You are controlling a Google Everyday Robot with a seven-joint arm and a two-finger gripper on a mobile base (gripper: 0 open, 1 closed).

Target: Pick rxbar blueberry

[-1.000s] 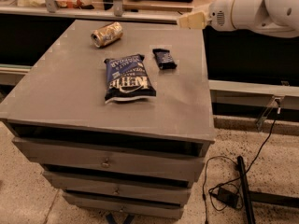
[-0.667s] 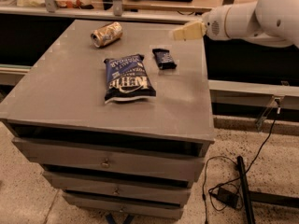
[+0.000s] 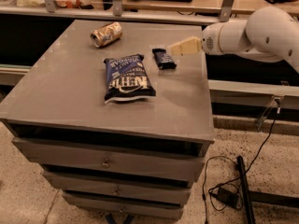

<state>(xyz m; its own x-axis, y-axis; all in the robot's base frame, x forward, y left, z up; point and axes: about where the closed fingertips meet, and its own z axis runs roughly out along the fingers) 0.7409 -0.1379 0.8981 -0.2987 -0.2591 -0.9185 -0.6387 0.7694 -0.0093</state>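
Surface: flat grey top of a cabinet with drawers; matt, smooth, square-cornered. Nothing on it has shifted in the last second.
Arm: white, rounded, glossy shell, reaching in from beyond the right edge. It has swung left and lower, so its end is now over the surface rather than outside it.
Chip bag: dark blue crinkled film with white lettering, puffed and pillow-like, near the middle of the surface. Not the target.
Can: gold-tan metal, crushed and dented, lying on its side near the far edge, left of centre.
Tool: pale tan wedge, hard-looking, at the arm's end. It hangs near the far right corner, its tip just beside the snack bar's right end and seemingly above it, not touching. Whether it is open or closed, I cannot tell.
Snack bar: small, flat, rectangular, dark navy wrapper with faint light print, slightly shiny. It lies flat toward the far right of the surface, right of the chip bag and apart from it, unheld.
Meaning: the approach looks nearly done; lowering onto the thin bar and gripping it are not yet done.
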